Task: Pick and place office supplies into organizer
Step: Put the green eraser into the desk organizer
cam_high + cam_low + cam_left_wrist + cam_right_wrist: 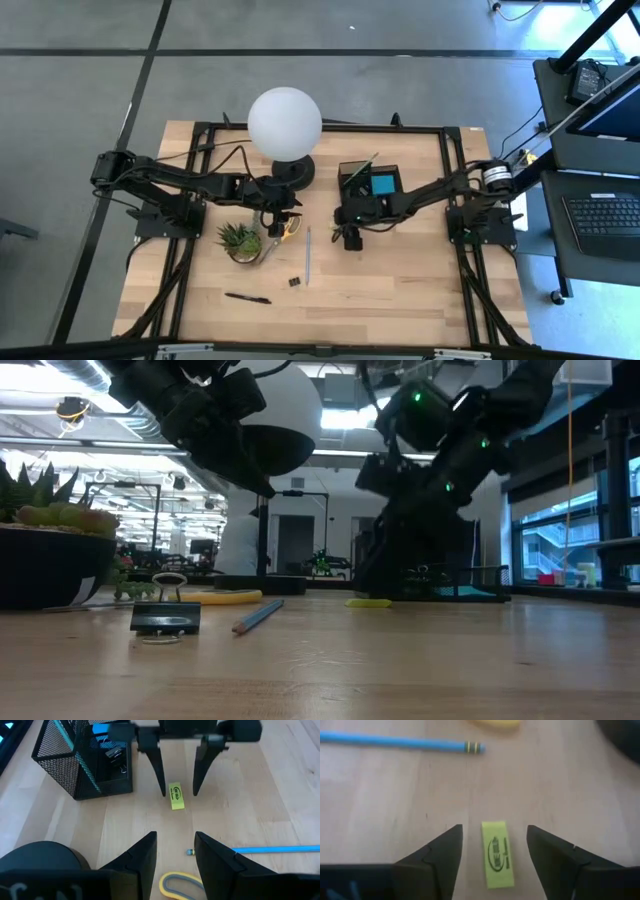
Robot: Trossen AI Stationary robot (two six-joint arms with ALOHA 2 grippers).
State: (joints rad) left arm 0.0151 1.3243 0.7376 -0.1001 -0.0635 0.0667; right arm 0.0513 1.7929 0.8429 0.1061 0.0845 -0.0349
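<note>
A: Where is the right pincer (492, 851), and is it gripping anything?

B: In the overhead view it sits just right of centre, below the organizer (369, 180), a black mesh tray at upper centre of the table (400, 290). Its two dark fingers stand apart, released, straddling a small yellow eraser (497, 853) that lies flat on the wood. The fingers are beside it, not touching. That stance suits a pinch across the eraser's narrow width, which I judge is the step in hand.

A: And the left pincer (172, 847)?

B: It hovers near the middle of the overhead view, beside the black base of the white globe lamp (285, 120). Its fingers are spread and hold nothing. Directly under them lie the yellow-handled scissors (176, 886), so it looks posed to take those.

A: What has reached the organizer?

B: A blue sticky-note pad (382, 184) and a dark clip sit inside it.

A: What remains loose?

B: A blue pencil (308, 255) in the lower middle, a binder clip (295, 281) beside its lower end, and a black pen (248, 298) at lower left. A potted plant (240, 240) stands left of the scissors
</note>
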